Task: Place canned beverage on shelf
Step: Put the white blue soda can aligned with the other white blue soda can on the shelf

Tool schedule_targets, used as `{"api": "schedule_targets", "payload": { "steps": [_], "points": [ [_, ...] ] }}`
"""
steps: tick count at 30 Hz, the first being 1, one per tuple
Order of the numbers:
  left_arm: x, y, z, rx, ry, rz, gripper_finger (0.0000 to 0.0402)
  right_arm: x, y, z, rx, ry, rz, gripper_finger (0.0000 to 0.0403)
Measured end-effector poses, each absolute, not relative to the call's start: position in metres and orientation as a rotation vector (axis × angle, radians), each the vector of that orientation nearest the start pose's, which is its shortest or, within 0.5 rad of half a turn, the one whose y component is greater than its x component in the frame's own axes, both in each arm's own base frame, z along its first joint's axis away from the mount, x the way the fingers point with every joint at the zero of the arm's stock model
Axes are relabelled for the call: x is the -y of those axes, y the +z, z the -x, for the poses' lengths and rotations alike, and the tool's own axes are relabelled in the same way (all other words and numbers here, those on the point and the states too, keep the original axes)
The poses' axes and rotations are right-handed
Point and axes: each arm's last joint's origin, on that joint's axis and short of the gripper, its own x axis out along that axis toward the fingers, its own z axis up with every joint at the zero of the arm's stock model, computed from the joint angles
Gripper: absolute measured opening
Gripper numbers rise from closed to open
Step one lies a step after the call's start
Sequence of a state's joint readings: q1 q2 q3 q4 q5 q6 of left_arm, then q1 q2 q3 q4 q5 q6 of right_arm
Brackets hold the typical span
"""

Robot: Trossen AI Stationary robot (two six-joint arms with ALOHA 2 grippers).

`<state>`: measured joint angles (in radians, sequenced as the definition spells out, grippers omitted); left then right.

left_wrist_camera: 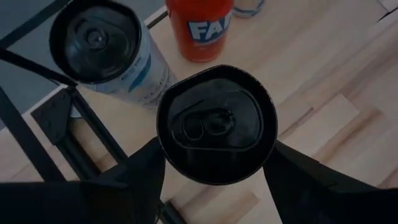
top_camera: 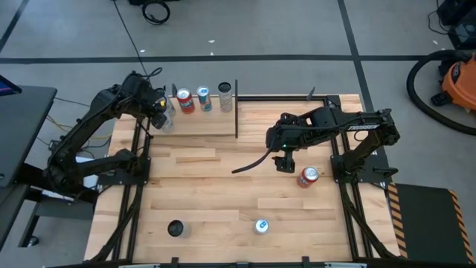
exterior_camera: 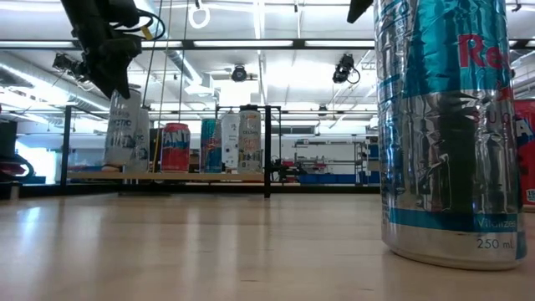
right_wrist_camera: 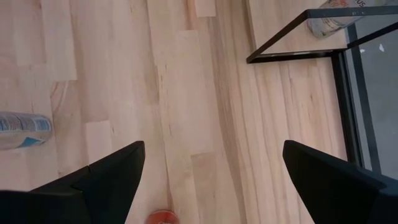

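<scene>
The shelf (top_camera: 201, 123) is a pale wood panel with black rods at the table's far side. A red can (top_camera: 184, 101), a blue can (top_camera: 204, 99) and a silver can (top_camera: 224, 97) stand on it. My left gripper (top_camera: 162, 113) is over the shelf's left end, shut on a white can with a black top (left_wrist_camera: 216, 124). A second black-topped white can (left_wrist_camera: 99, 40) stands right beside it. My right gripper (top_camera: 284, 164) is open and empty above the table's right half, next to a red can (top_camera: 308, 176). My left gripper pinches the can's upper wall just below the top rim (left_wrist_camera: 163, 149) between its two fingers, one on each side. The fingers come from above, pointing down. The can is upright (exterior_camera: 124, 125), its base close to the shelf board; I cannot tell whether it rests on the board.
A silver-blue can (top_camera: 260, 225) and a black can (top_camera: 175, 228) stand near the table's near edge. The shelf's black upright rod (top_camera: 236, 108) marks its right end. Bare tabletop lies between the shelf and the near cans.
</scene>
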<state>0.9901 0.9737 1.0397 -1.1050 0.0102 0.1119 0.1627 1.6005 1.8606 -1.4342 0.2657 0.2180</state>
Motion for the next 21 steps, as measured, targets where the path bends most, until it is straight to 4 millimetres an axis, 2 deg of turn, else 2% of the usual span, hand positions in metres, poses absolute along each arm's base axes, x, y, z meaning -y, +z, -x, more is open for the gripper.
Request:
{"api": "schedule_targets", "payload": {
  "steps": [5, 11, 15, 21],
  "points": [
    [-0.134, 0.314, -0.088, -0.992, 0.831, 0.426, 0.0244, -0.039, 0.4, -0.284, -1.127, -0.216, 0.057, 0.0391],
    [-0.128, 0.287, -0.084, -0.94, 0.837, 0.385, 0.0244, -0.041, 0.4, -0.283, -1.128, -0.212, 0.062, 0.0391],
    [-0.119, 0.288, -0.079, -0.887, 0.852, 0.354, 0.0244, -0.041, 0.4, -0.283, -1.128, -0.209, 0.062, 0.0391],
    [-0.114, 0.288, -0.075, -0.921, 0.825, 0.319, 0.0244, -0.041, 0.4, -0.283, -1.124, -0.219, 0.047, 0.0391]
  ]
}}
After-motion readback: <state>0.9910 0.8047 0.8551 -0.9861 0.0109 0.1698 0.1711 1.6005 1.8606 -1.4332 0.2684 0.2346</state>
